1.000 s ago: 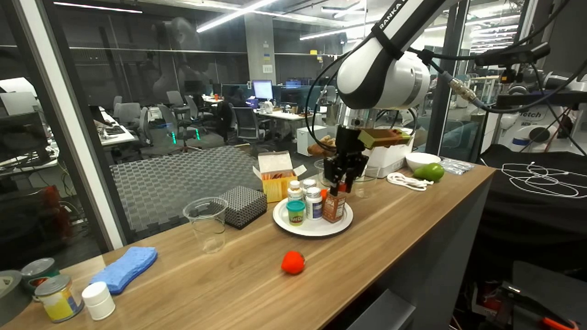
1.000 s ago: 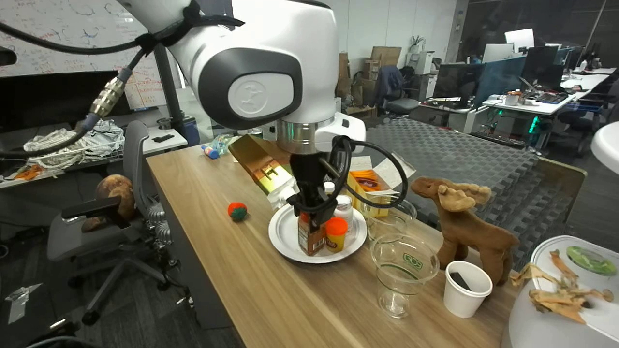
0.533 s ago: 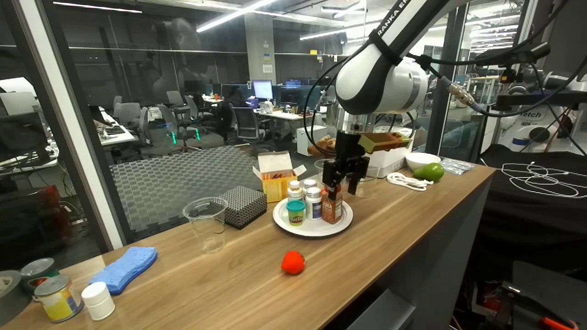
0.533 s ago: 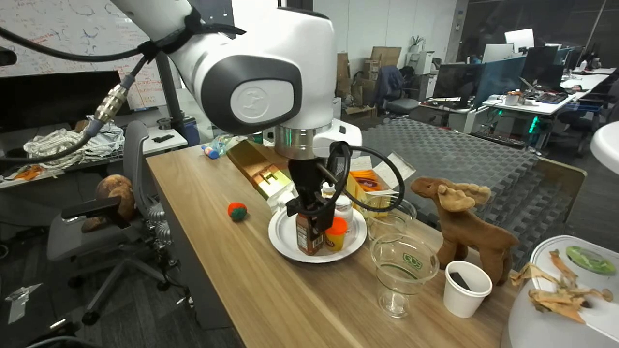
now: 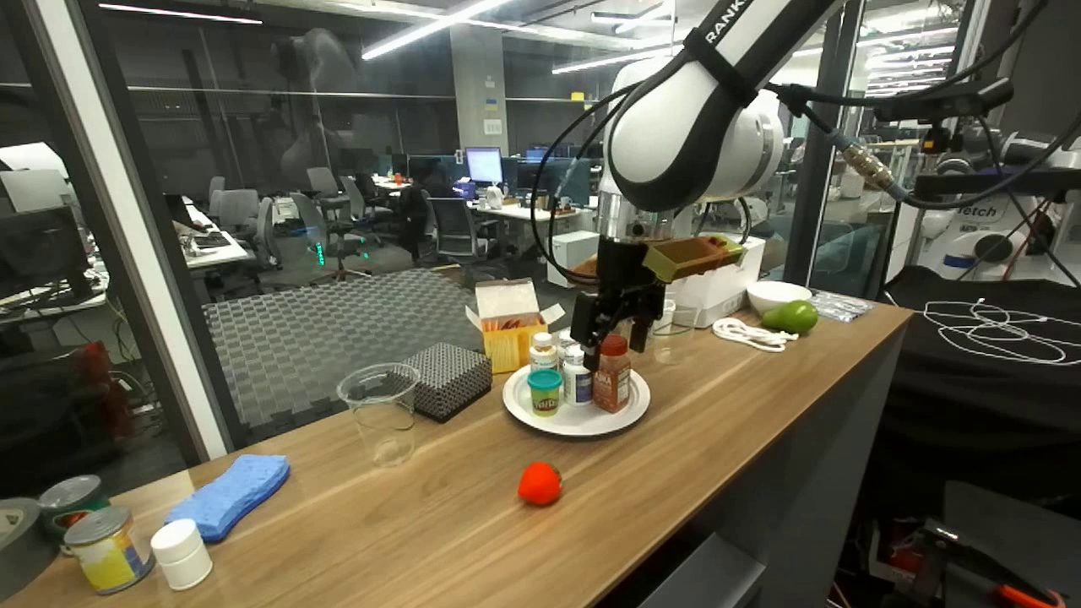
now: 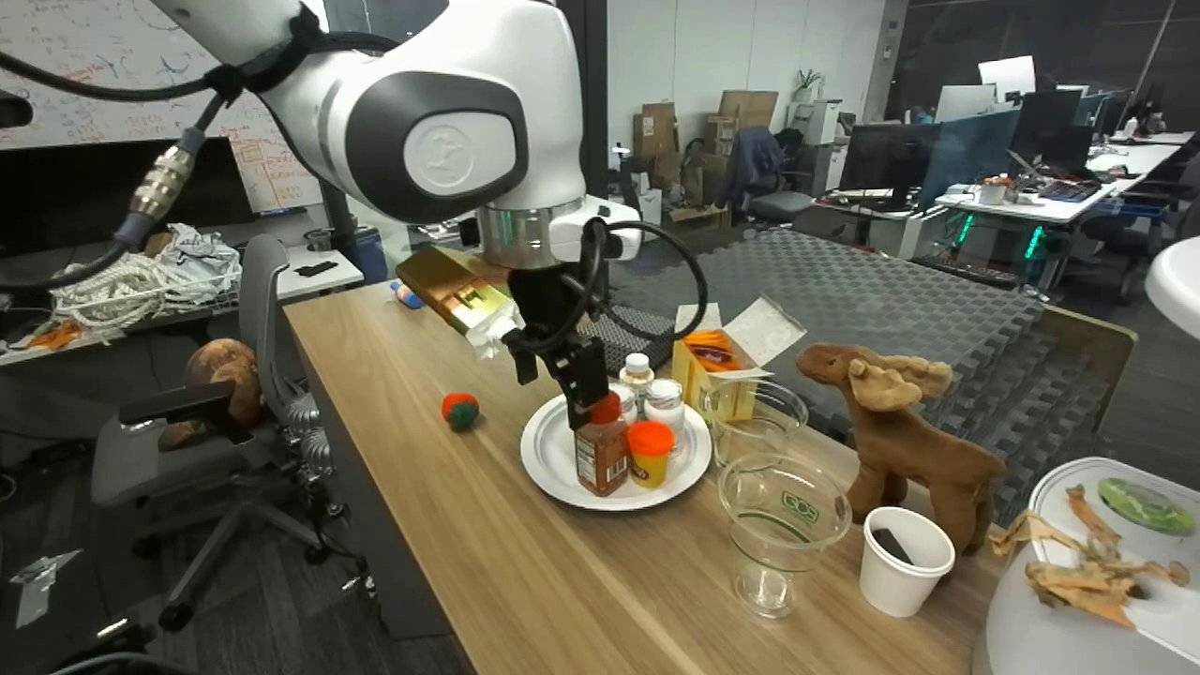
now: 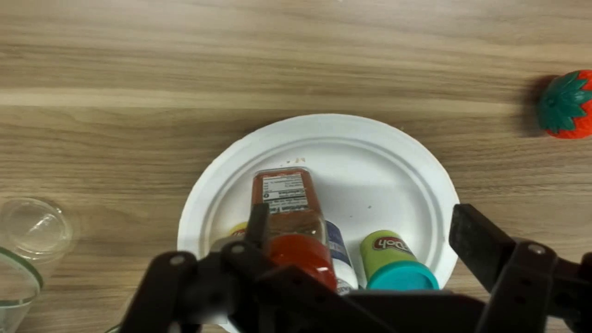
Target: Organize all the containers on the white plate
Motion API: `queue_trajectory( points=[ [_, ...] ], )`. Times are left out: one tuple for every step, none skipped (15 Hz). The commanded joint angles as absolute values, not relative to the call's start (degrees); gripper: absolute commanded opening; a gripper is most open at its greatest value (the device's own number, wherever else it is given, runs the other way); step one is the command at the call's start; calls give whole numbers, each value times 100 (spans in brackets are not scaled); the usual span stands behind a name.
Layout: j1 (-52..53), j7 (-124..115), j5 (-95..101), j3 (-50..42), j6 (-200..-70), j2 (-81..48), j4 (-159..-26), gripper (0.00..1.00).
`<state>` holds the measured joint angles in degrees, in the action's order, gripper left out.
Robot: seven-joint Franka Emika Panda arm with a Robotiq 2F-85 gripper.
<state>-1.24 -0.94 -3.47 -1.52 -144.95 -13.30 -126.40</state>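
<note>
Behind a wood-grain worktop (image 5: pixel 405 532) spread grey interlocking floor mats (image 5: pixel 338 329) and office desks (image 5: pixel 528 214); a scribbled whiteboard (image 6: pixel 112 47) fills the 10 o'clock corner of an exterior view. On the wood sits the white plate (image 7: pixel 379 180), round, matte and ring-embossed. In the wrist view, the square-sided clear spice bottle (image 7: pixel 298 224), rust-red inside and red-capped, stands upright toward the plate's 10 o'clock, a squat teal-lidded Play-Doh tub (image 7: pixel 395 263) toward 4; beyond the rim, a moulded toy strawberry (image 7: pixel 566 106) lies at 2. In an exterior view, an orange-lidded Play-Doh tub (image 6: pixel 651 459) stands toward 4, smooth white bottles (image 6: pixel 665 408) toward 1. The claw (image 7: pixel 358 215) gapes wide with nothing in its hold, one black finger (image 7: pixel 257 226) right by the spice bottle; whether they touch, I cannot tell. A porous blue sponge (image 5: pixel 232 494) lies at the plate's 8 o'clock in an exterior view, an open yellow cardboard box (image 5: pixel 511 344) at 10
</note>
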Motion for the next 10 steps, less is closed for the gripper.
queue_trajectory(
  points=[
    [209,-1029,110,-189,-14946,-638,-13395,100],
    [516,-1669,330,-68,-15394,-668,-13771,100],
    [600,-1930,437,-25,-15459,-605,-13911,100],
    [694,-2158,521,31,-15508,-583,-14044,100],
    [741,-2173,425,122,-15500,-740,-14052,100],
    [818,-2253,381,196,-15488,-778,-14128,100],
    [862,-2171,173,320,-15441,-828,-14137,100],
    [920,-2241,182,362,-15505,-886,-14172,100],
    [955,-2266,211,384,-15553,-975,-14158,100],
    [746,-1937,120,285,-15389,-823,-14055,100]
  ],
)
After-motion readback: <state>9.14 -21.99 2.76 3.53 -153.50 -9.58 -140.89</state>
